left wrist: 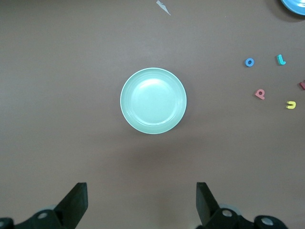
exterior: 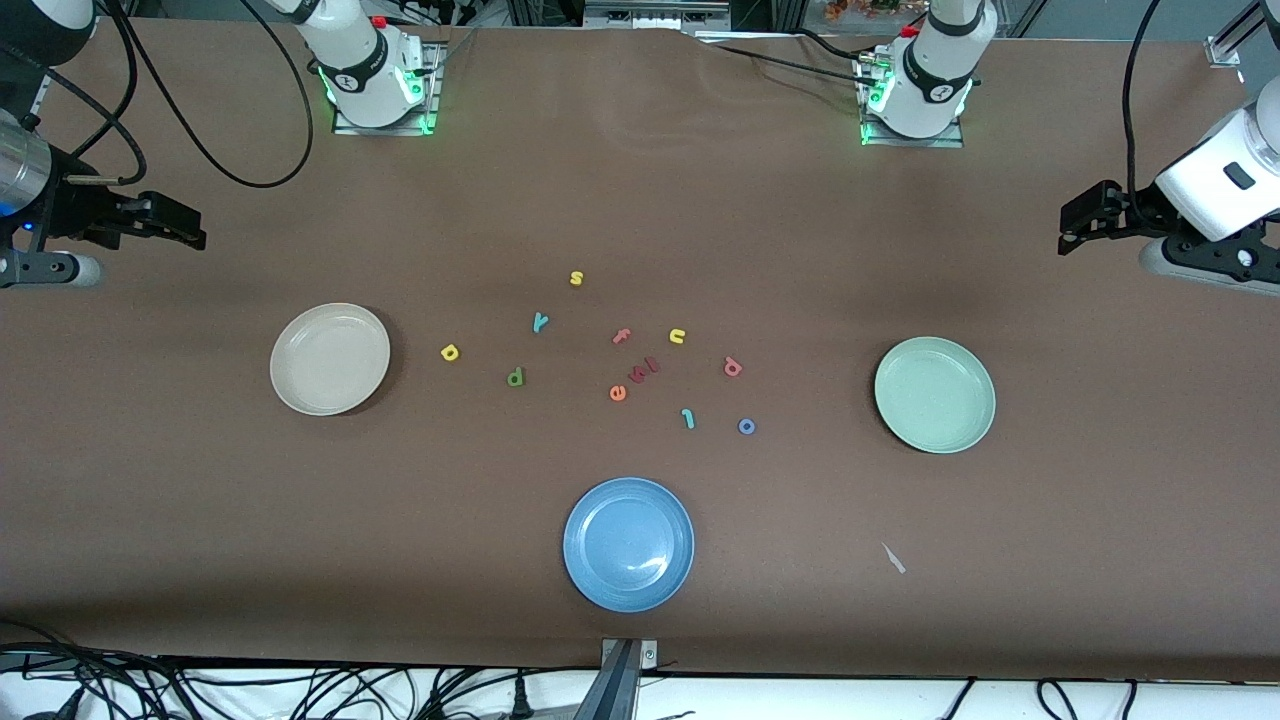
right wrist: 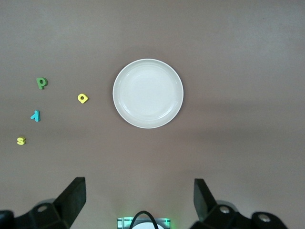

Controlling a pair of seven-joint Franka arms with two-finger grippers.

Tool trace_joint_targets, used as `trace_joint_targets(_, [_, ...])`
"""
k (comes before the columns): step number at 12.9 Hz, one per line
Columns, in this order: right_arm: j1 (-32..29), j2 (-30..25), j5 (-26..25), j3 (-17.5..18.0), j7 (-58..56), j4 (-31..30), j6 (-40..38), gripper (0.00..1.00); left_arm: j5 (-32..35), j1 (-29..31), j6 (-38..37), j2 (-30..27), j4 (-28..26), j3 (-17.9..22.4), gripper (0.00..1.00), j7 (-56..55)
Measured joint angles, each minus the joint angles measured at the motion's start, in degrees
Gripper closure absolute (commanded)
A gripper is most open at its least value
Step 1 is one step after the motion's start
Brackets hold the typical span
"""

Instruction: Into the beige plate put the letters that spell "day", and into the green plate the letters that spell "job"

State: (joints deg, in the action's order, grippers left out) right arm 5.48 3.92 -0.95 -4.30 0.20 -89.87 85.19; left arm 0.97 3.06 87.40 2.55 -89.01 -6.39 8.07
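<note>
The beige plate lies bare toward the right arm's end; the green plate lies bare toward the left arm's end. Between them are scattered the yellow a, green d, teal y, red b, teal l and blue o. My right gripper hangs open high over its table end. My left gripper hangs open high over the other end. Neither holds anything.
A blue plate sits nearest the front camera. Other loose letters: yellow s, pink f, yellow u, orange e, a red pair. A small white scrap lies near the green plate.
</note>
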Motion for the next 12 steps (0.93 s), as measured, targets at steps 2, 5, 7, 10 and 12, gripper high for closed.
trace_joint_targets(2, [0.00, 0.00, 0.00, 0.00, 0.00, 0.00, 0.00, 0.00, 0.00, 0.19, 0.00, 0.02, 0.00, 0.07, 0.00, 0.00])
trace_joint_targets(5, [0.00, 0.00, 0.00, 0.00, 0.00, 0.00, 0.00, 0.00, 0.00, 0.52, 0.00, 0.03, 0.00, 0.14, 0.00, 0.00])
trace_joint_targets(7, [0.00, 0.00, 0.00, 0.00, 0.00, 0.00, 0.00, 0.00, 0.00, 0.54, 0.00, 0.03, 0.00, 0.14, 0.00, 0.00])
trace_joint_targets(10, [0.00, 0.04, 0.00, 0.00, 0.00, -0.01, 0.00, 0.00, 0.00, 0.54, 0.00, 0.03, 0.00, 0.14, 0.00, 0.00])
trace_joint_targets(12, [0.00, 0.06, 0.00, 0.00, 0.00, -0.05, 0.00, 0.00, 0.00, 0.55, 0.00, 0.03, 0.00, 0.14, 0.00, 0.00])
